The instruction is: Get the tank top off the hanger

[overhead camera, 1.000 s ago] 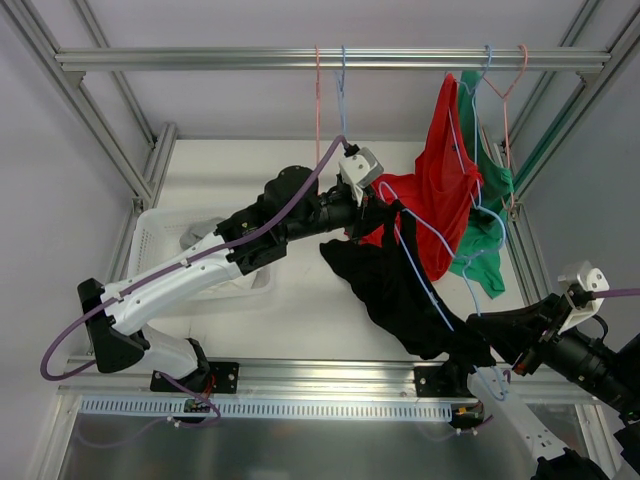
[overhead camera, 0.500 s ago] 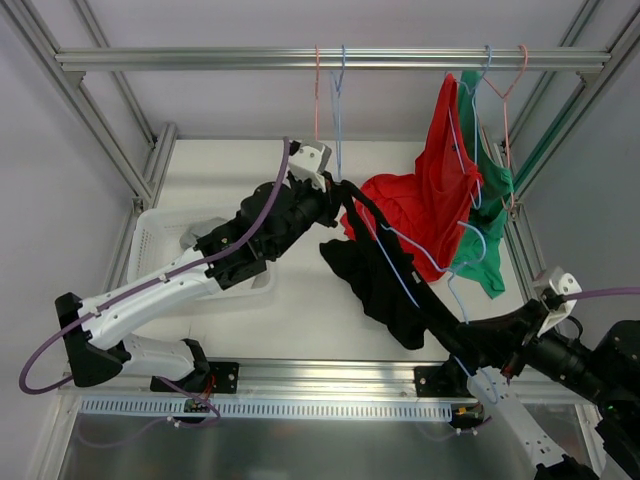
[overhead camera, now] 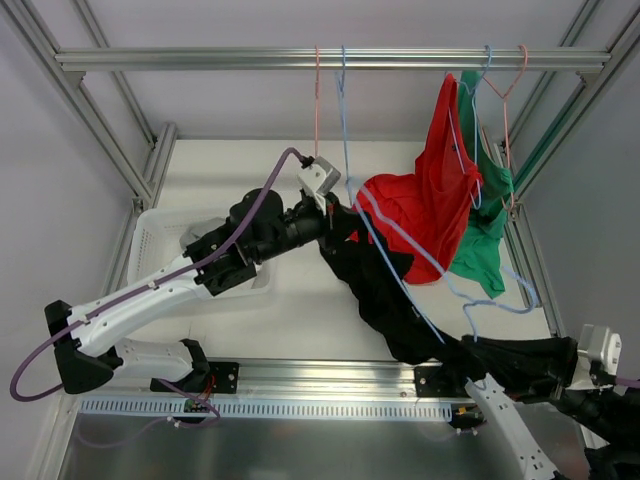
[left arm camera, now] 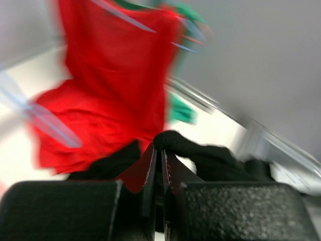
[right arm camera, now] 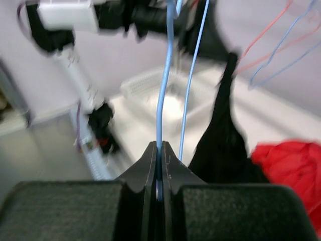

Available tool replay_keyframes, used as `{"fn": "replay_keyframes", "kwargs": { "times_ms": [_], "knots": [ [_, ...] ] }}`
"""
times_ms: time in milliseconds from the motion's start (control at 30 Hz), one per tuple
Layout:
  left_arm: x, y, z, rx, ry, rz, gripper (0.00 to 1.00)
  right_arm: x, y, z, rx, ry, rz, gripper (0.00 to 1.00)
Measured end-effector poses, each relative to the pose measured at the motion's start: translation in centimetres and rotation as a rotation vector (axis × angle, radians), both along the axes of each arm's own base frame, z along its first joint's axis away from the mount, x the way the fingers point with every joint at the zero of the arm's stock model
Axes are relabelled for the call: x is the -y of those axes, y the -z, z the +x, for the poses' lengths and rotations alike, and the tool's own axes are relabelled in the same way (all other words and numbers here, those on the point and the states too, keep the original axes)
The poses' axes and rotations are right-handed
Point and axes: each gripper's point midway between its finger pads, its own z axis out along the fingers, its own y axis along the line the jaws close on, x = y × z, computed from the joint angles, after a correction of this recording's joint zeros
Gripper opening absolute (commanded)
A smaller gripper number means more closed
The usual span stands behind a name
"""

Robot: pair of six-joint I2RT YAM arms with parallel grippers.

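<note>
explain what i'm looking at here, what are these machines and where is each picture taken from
These are two robot arms bolted to a white table. The wide picture comes from a fixed camera above. The two close-ups come from a camera on each wrist, so that arm's own black fingers fill the bottom. The left arm's fingers are shut on a black fabric tank top, which stretches across towards the right arm. The right arm's fingers are shut on a light blue wire hanger. A red garment and a green garment hang from the metal rail at the back. A white plastic basket sits on the table's left.
</note>
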Motion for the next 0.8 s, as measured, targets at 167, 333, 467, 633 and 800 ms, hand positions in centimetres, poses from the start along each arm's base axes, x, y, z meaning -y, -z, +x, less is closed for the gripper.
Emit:
{"fn": "replay_keyframes", "kwargs": {
  "times_ms": [167, 333, 467, 633, 800],
  "knots": [
    [1.1, 1.7, -8.8, -0.007, 0.471, -0.024, 0.0, 0.4, -3.6, 5.3, 0.18, 0.146, 0.245, 0.0],
    [0.7, 9.9, -16.8, -0.15, 0.84, 0.056, 0.0, 0.2, -7.8, 11.6, 0.317, 0.212, 0.487, 0.0],
    [0.3, 17.5, -18.1, -0.339, 0.814, 0.18, 0.0, 0.1, -9.1, 15.0, 0.287, 0.279, 0.488, 0.0],
    [-0.4, 20.8, -14.8, -0.403, 0.561, 0.243, 0.31, 0.9, -9.2, 15.6, 0.14, 0.376, 0.345, 0.0],
    [-1.8, 19.0, -12.4, -0.337, 0.393, 0.227, 0.99, 0.6, -2.2, 17.8, -0.116, 0.442, 0.171, 0.0]
  ]
}}
